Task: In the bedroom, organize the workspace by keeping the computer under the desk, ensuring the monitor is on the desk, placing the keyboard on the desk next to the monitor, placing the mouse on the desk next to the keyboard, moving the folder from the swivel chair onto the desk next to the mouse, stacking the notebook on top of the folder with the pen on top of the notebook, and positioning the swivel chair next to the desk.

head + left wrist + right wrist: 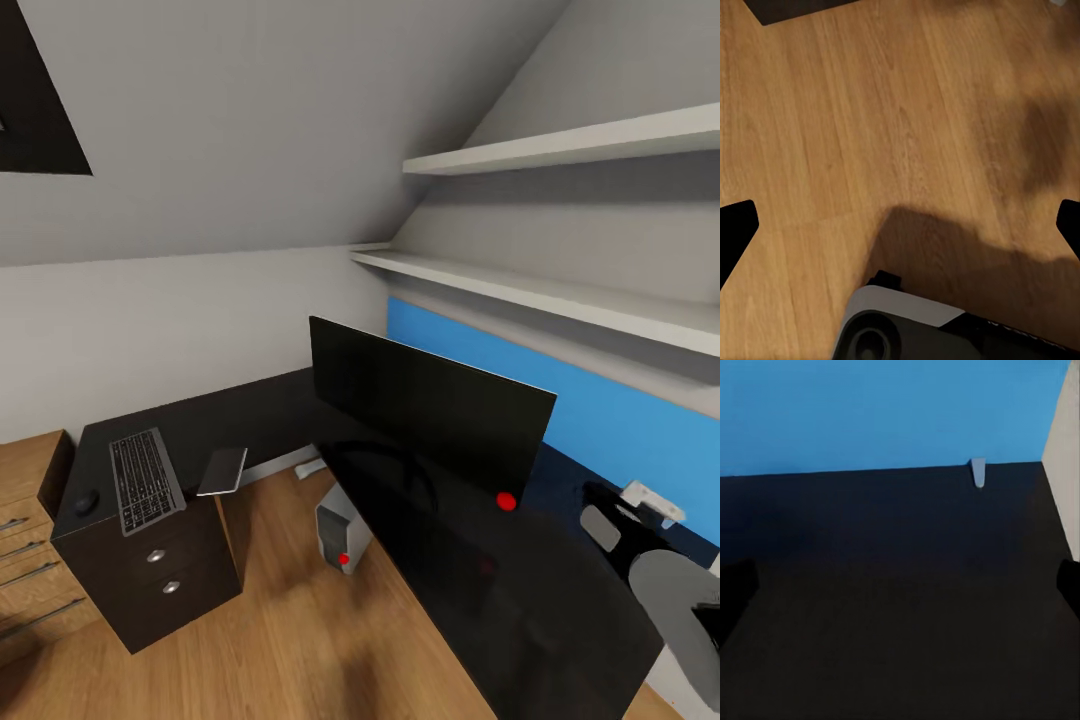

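- I see the monitor standing upright on the glossy black table, its back toward the blue wall panel, a red dot at its lower corner.
- The keyboard lies flat on the other wing of the table, over the black drawer unit.
- The mouse sits just beside the keyboard, on the side nearer the light-wood shelving.
- A small grey-white notebook lies on the keyboard's other side, near it, part of it jutting past the table edge.
- The computer stands upright on the wood floor under the table, below the monitor, red light on its front.
- The drawer unit shows two silver knobs; its drawers are closed, so I cannot tell what is in them.
- Two pale wall shelves run above the blue panel.
- My left hand hangs over bare wood floor, fingers spread wide apart, grasping nothing.
- My right hand hangs over the black table top facing the blue panel, fingers wide apart, released, with nothing between them.
- A small pale object stands at the table's back edge against the panel; I cannot tell what it is.
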